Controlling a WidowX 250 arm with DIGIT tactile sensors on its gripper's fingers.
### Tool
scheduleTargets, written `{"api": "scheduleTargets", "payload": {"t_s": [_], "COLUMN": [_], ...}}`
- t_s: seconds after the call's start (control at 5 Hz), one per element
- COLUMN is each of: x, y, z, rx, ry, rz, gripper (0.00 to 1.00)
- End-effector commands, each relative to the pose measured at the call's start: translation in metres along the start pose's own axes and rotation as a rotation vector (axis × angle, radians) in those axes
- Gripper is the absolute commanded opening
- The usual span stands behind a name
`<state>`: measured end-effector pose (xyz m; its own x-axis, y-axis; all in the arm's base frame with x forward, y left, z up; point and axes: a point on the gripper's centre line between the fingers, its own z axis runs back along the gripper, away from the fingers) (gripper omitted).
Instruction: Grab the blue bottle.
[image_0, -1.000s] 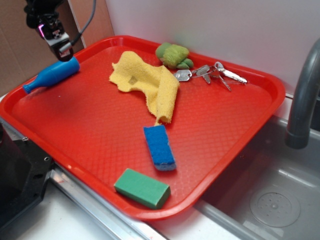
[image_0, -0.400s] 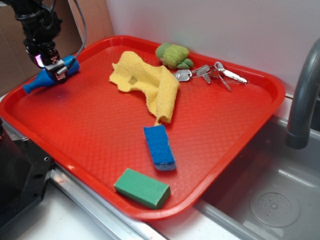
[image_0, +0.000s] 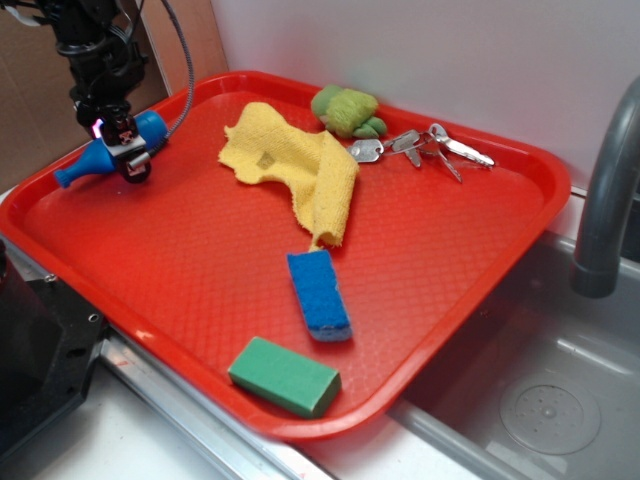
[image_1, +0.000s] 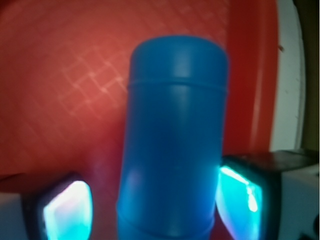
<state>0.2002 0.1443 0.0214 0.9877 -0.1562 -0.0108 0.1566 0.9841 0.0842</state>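
Fingers (image_1: 67, 210) straddle blue bottle (image_1: 175, 150) body, spread either side (contact unclear), neck beyond gripper (image_0: 125, 150), red tray (image_0: 200, 260) beneath.

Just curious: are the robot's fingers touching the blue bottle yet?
Cannot tell. In the wrist view the bottle sits between both fingers, the right one close, but blur hides any contact.

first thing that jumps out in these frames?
The red tray fills the exterior view, and at its far-left edge the gripper sits down over the blue bottle. In the wrist view that bottle fills the frame, with a glowing pad on either side of its body; contact is not clear. Next is the yellow cloth crumpled mid-tray, with the blue sponge just below it.
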Motion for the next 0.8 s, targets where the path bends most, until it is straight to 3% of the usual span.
{"api": "scheduleTargets", "payload": {"t_s": [0.0,0.2,0.4,0.6], "x": [0.016,0.028,0.028,0.027], "y": [-0.044,-0.052,-0.052,-0.085], "z": [0.003,0.000,0.016,0.069], "rx": [-0.040,-0.044,-0.029,0.096], "ry": [0.057,0.068,0.060,-0.020], "rz": [0.050,0.056,0.106,0.287], "gripper": [1.00,0.00,0.00,0.00]}}
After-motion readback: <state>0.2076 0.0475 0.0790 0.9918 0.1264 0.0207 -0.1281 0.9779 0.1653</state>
